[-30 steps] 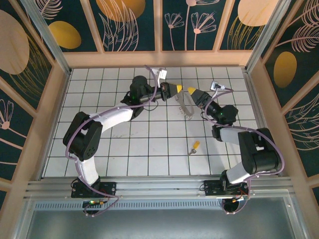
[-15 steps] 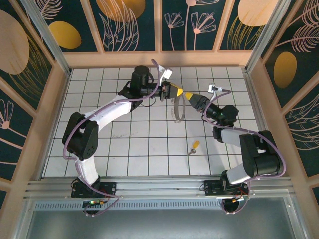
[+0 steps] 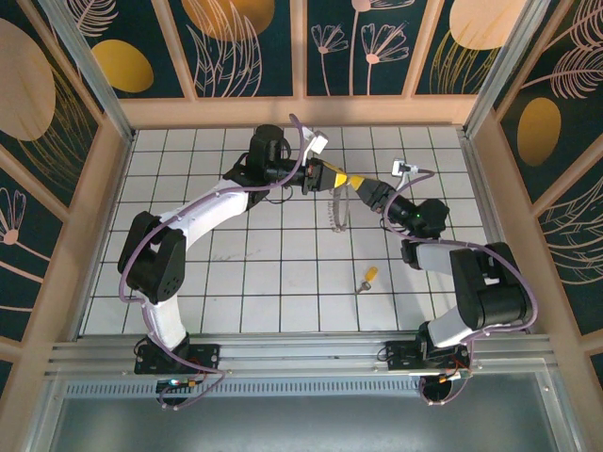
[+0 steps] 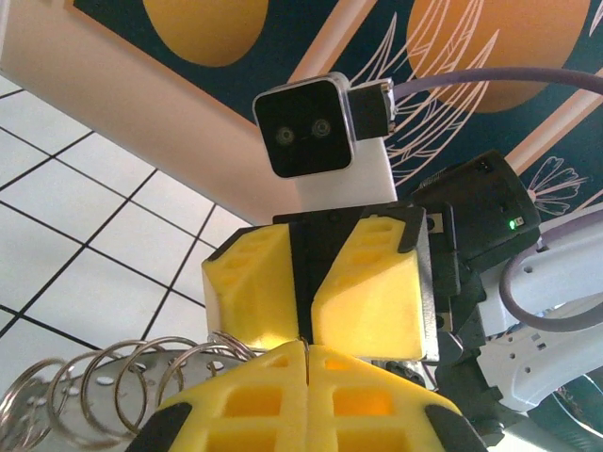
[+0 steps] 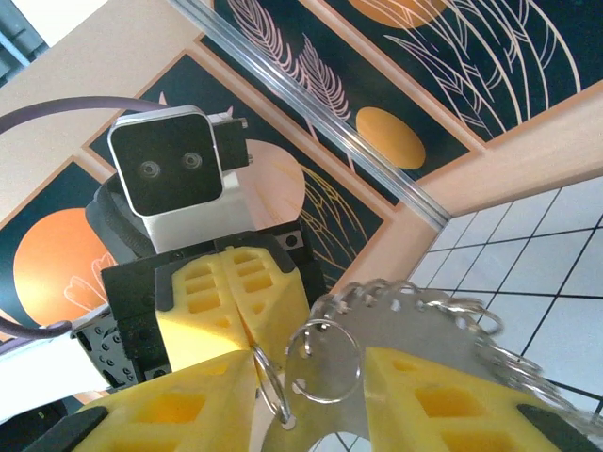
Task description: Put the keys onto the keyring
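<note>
The keyring [image 3: 337, 209], a silvery plate edged with small wire loops, hangs above the tiles near the back middle. My left gripper [image 3: 336, 176] is shut on one of its thin loops; in the left wrist view its yellow fingertips [image 4: 306, 347] pinch the wire, with more loops [image 4: 104, 381] to their left. My right gripper [image 3: 357, 182] meets it tip to tip from the right. Its jaws [image 5: 311, 377] stand apart, with the keyring plate [image 5: 424, 325] and a small split ring between them. The key [image 3: 368, 277], with an orange head, lies on the tiles nearer the front.
Wooden walls [image 3: 85, 217] enclose the white tiled floor on the left, back and right. The aluminium rail [image 3: 301, 353] with both arm bases runs along the near edge. Purple cables loop over both wrists.
The left arm turned its gripper a little, still holding the keyring. The right gripper moved a little until the two tips meet, and its jaws have narrowed.
</note>
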Controlling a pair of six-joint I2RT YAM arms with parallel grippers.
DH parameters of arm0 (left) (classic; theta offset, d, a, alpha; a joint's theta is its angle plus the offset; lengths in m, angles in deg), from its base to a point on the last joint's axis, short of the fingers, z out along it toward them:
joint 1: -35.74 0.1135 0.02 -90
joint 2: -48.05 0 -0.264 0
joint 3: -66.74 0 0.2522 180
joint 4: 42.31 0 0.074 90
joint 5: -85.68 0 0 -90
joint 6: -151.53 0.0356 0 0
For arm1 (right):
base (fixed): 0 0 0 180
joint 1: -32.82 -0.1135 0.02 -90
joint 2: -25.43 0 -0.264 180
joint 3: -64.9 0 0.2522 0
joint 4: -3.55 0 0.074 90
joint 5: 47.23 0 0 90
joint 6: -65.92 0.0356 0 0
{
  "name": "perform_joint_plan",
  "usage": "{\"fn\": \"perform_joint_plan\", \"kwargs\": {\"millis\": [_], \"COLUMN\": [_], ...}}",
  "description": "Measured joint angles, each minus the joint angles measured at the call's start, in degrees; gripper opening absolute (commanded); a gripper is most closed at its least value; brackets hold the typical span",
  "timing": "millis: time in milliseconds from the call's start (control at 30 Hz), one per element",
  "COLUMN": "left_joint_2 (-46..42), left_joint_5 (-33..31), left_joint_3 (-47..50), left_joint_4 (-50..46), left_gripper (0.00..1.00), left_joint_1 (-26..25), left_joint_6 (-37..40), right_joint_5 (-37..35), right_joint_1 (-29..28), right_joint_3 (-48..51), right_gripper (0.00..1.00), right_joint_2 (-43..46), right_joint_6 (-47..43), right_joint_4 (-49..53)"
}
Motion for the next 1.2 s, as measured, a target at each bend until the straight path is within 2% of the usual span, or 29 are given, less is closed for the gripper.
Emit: {"fn": "perform_joint_plan", "kwargs": {"millis": [433,567,667,800,833,867,933,967,1100,1200], "left_joint_2": [0.02,0.09,0.33,0.44,0.46,0.46,0.46,0.37,-2.38,-6.56], "left_joint_5": [0.07,-0.04,-0.13,-0.11,-0.15,-0.15,-0.39,-0.85,-6.01,-12.0], "left_joint_3": [0.0,0.02,0.02,0.02,0.07,0.22,1.01,1.92,8.59,15.61], "left_joint_4": [1.25,1.29,1.66,1.73,1.88,2.36,4.28,5.92,12.57,19.3], "left_gripper": [0.0,0.0,0.0,0.0,0.01,0.12,0.25,0.37,0.48,0.47], "left_joint_1": [0.33,0.5,0.81,1.07,1.09,1.09,1.07,1.01,0.81,1.09], "left_joint_6": [-0.46,-0.61,-0.74,-1.33,-1.62,-2.1,-3.1,-4.07,-7.5,-11.93], "right_joint_5": [0.04,0.28,0.42,0.55,0.55,0.46,0.24,-0.11,-1.86,-3.32], "right_joint_1": [-1.55,-1.79,-1.92,-1.97,-1.97,-1.99,-2.08,-2.19,-2.25,-2.25], "right_joint_3": [-1.97,-2.6,-2.89,-3.04,-3.08,-3.13,-3.17,-3.17,-3.15,-3.15], "right_gripper": [0.27,0.18,0.01,0.0,0.0,0.0,0.0,0.0,0.0,0.0], "right_joint_2": [-2.38,-2.91,-3.19,-3.89,-4.15,-4.39,-4.63,-4.7,-5.22,-5.22], "right_joint_6": [0.52,0.87,1.22,1.84,1.9,2.01,2.29,2.47,3.37,4.02], "right_joint_4": [-2.54,-3.02,-3.34,-4.46,-4.83,-5.33,-6.01,-6.03,-5.92,-5.97]}}
